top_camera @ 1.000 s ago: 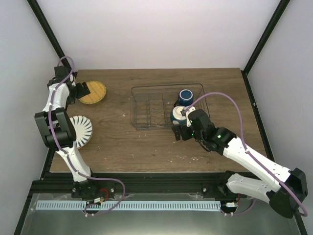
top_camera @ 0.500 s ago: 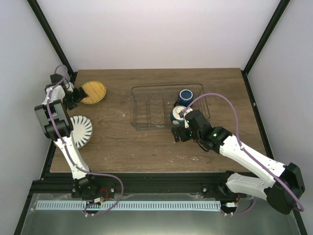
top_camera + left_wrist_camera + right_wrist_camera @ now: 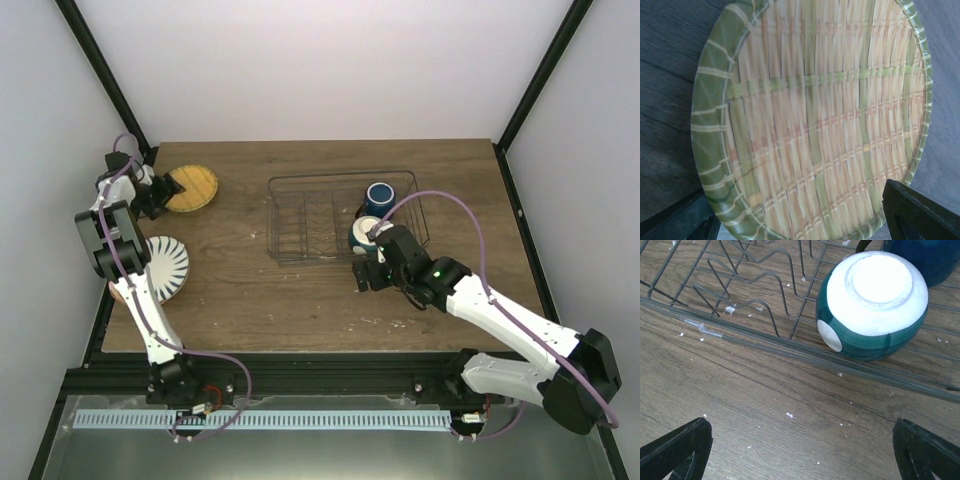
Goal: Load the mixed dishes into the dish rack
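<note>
Left wrist view: the left claw (image 3: 801, 212) stands open, fingers (image 3: 920, 212) wide apart at the near rim of the orange-yellow plate (image 3: 815, 115), flat on the desk (image 3: 667, 60). The right claw (image 3: 800, 450), open too, hangs before the dish rack (image 3: 755, 338).

Rack (image 3: 305, 220) at centre, filled at right end.
Cup (image 3: 379, 194) behind bowl (image 3: 362, 236) inside; far plate (image 3: 197, 189), near plate (image 3: 170, 262) lie left.

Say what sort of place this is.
Probably a robot test booth, not a kitchen: left arm and right arm at a wooden table, black frame posts, white walls, a wire dish rack.
</note>
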Motion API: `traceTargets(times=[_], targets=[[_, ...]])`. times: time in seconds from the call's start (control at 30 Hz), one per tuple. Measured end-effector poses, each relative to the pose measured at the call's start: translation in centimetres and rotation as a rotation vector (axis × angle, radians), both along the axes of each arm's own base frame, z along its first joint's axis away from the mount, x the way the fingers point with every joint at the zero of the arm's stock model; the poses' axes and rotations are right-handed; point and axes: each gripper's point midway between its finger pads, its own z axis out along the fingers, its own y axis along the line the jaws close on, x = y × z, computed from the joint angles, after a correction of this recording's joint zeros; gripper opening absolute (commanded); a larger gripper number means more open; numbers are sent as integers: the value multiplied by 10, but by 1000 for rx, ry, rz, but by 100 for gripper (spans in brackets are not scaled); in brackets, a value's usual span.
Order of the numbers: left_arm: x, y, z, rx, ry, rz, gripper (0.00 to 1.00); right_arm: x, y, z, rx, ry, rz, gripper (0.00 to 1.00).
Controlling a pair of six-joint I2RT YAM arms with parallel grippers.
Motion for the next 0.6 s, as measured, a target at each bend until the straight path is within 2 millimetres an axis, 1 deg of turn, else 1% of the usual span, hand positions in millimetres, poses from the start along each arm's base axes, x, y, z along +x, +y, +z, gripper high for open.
traceTargets(times=[0.07, 0.1, 0.3, 0.47, 0.6], targets=[[2, -2, -2, -18, -11, 1, 85, 0, -1, -1, -5, 1, -3, 100], [3, -3, -3, -27, -16, 2, 83, 0, -2, -2, -10, 4, -6, 100], [4, -3, -9, -57, -38, 16, 55, -2, -6, -5, -30, 15, -15, 100], [3, -5, -15, -71, -35, 23, 35, -3, -8, -6, -37, 20, -17, 100], [3, -5, -21, -74, -42, 23, 16, -3, -9, -7, -42, 19, -20, 100]])
